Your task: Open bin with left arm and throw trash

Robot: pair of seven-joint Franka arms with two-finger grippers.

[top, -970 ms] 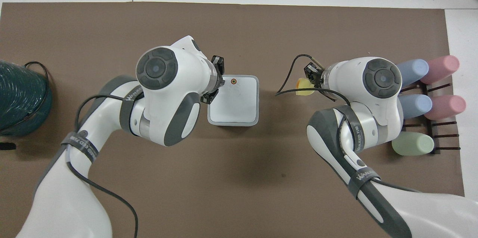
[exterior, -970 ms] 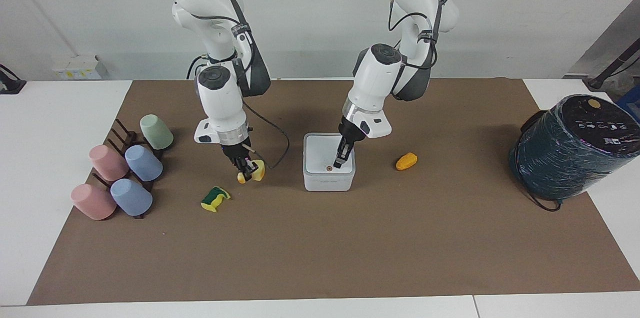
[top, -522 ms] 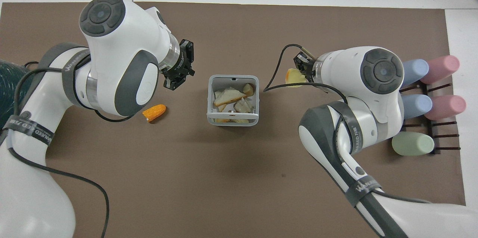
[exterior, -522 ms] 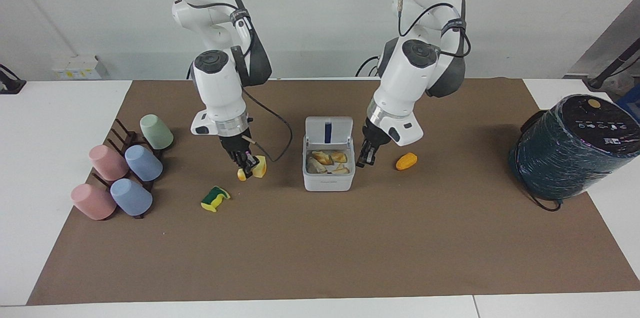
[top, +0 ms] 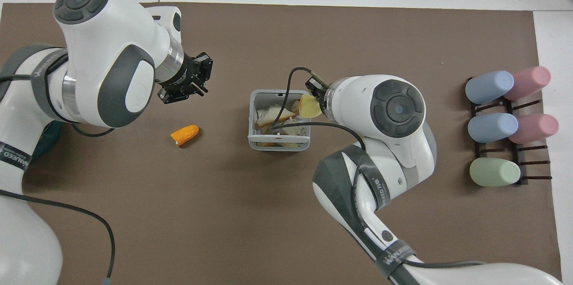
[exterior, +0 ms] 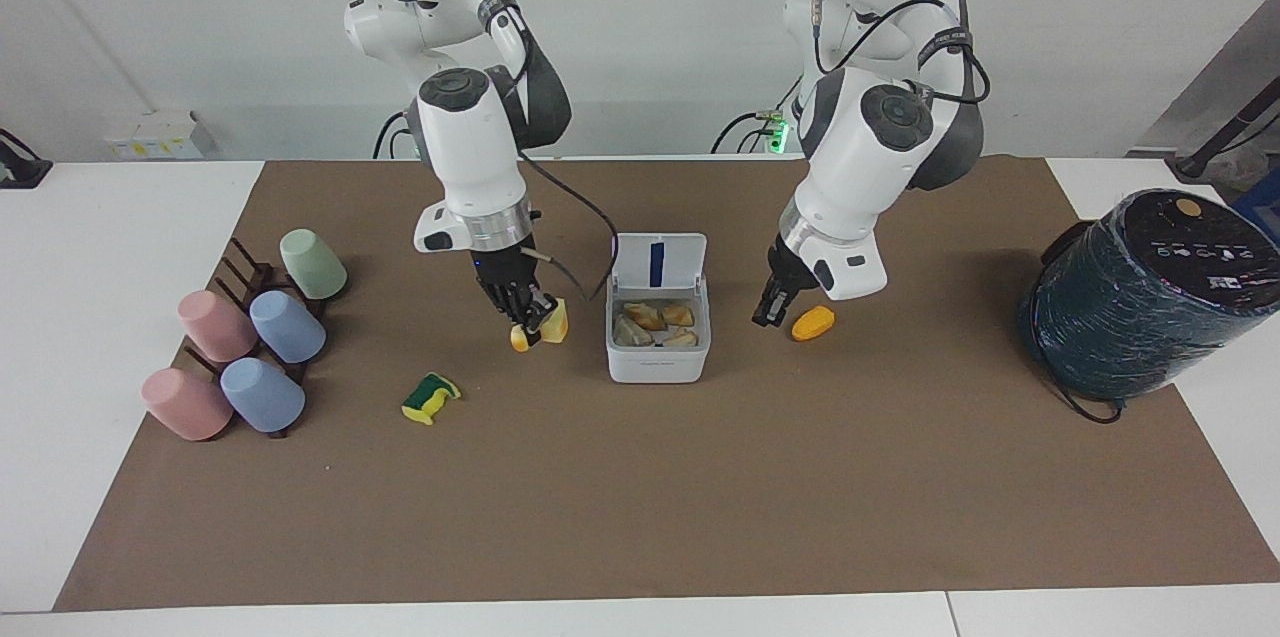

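The bin (exterior: 658, 357) is seen in the middle of the brown mat (exterior: 640, 477). Its lid (exterior: 659, 262) is flipped up, and a blue stripe is shown on it. Some pale scraps (exterior: 655, 324) are seen inside the bin.

The right gripper (exterior: 529, 321) is held in the air just beside the bin, at the side toward the right arm's end of the table. Its fingers are closed on the yellow wedge (exterior: 552, 325). In the overhead view the wedge (top: 309, 106) is seen at the bin's edge.

The green and yellow sponge bit (exterior: 430, 398) is left flat on the mat, down below the right gripper and farther from the robots than the wedge.

The left gripper (exterior: 769, 310) is held high over the mat, between the bin and the orange lump (exterior: 812, 322). Nothing is held in it. It cannot be told how far its fingers are parted. The orange lump is lying well below its tips.

Five cups (exterior: 250, 342) are laid on a dark rack (exterior: 250, 275) at the right arm's end. A big dark wrapped cylinder (exterior: 1150, 297) is stood at the left arm's end.
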